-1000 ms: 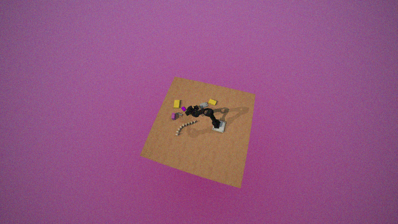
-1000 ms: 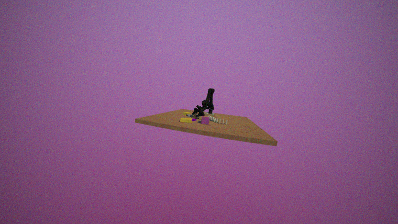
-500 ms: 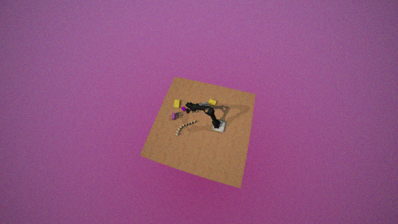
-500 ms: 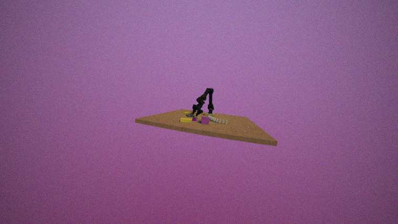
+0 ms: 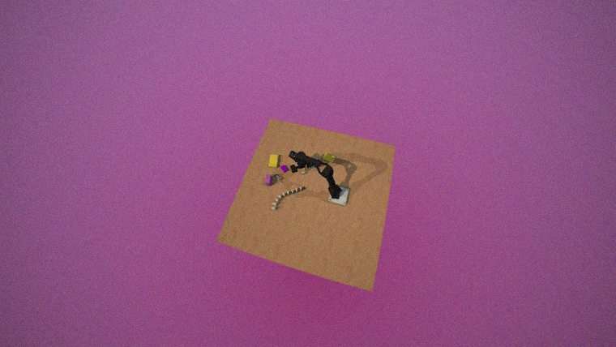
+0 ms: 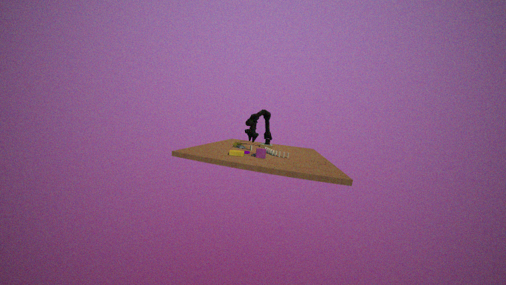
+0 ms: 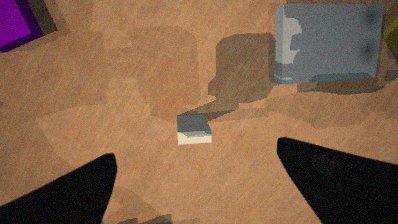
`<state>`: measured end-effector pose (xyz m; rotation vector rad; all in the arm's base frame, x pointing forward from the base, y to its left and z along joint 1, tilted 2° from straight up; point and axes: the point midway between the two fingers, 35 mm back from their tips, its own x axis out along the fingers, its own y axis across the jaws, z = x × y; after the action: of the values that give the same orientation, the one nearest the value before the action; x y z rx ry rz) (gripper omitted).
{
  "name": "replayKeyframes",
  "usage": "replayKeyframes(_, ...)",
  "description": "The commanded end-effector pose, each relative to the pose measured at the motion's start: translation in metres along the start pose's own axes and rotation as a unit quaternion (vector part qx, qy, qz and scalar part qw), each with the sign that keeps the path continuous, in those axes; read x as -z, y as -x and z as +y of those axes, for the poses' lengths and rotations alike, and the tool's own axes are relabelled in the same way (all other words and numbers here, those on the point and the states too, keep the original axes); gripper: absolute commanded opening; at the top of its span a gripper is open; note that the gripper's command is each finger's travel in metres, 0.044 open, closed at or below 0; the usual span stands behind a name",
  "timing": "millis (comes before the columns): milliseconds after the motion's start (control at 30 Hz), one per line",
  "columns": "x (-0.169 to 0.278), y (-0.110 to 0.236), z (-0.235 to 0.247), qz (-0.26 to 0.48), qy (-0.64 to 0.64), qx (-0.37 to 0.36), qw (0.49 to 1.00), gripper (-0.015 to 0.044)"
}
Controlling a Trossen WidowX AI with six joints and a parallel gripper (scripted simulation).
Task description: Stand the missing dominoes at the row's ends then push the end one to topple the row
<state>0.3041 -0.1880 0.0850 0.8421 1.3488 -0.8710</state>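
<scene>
A curved row of several pale dominoes [image 5: 288, 194] [image 6: 277, 153] stands on the brown table [image 5: 310, 241] [image 6: 311, 166]. One pale domino [image 7: 194, 131] [image 6: 251, 147] stands alone, apart from the row. In the wrist view I see it from above, just ahead of the gap between my fingers. My gripper [image 7: 199, 153] [image 5: 296, 168] [image 6: 252, 136] is open and empty. It points down and hangs a little above the lone domino.
A grey block [image 7: 325, 42] lies close beyond the lone domino, to the right. A small purple block [image 7: 15, 22] [image 5: 284, 168], a yellow block [image 5: 273, 160] [image 6: 236, 152], a pink cube [image 5: 268, 179] [image 6: 260, 152] and an olive-yellow block [image 5: 329, 157] lie around.
</scene>
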Motion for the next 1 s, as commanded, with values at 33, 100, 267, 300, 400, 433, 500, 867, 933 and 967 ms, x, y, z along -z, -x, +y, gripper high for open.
replayKeyframes(33,0.005,0.014,-0.002,0.024,-0.015,-0.007,1.0,0.044)
replayKeyframes(100,0.005,0.013,-0.002,0.024,-0.015,-0.007,1.0,0.044)
replayKeyframes(267,0.005,-0.028,-0.001,0.024,-0.015,-0.007,1.0,0.044)
replayKeyframes(300,0.006,-0.037,-0.001,0.024,-0.015,-0.007,1.0,0.044)
replayKeyframes(400,0.008,-0.051,-0.001,0.024,-0.015,-0.007,1.0,0.044)
replayKeyframes(433,0.008,-0.051,-0.001,0.024,-0.015,-0.007,1.0,0.044)
replayKeyframes(500,0.008,-0.051,-0.001,0.024,-0.015,-0.007,1.0,0.044)
replayKeyframes(867,0.009,-0.066,-0.001,0.024,-0.015,-0.007,1.0,0.044)
replayKeyframes(933,0.009,-0.066,-0.001,0.024,-0.015,-0.007,1.0,0.0387)
replayKeyframes(967,0.009,-0.066,-0.001,0.024,-0.015,-0.007,1.0,0.0361)
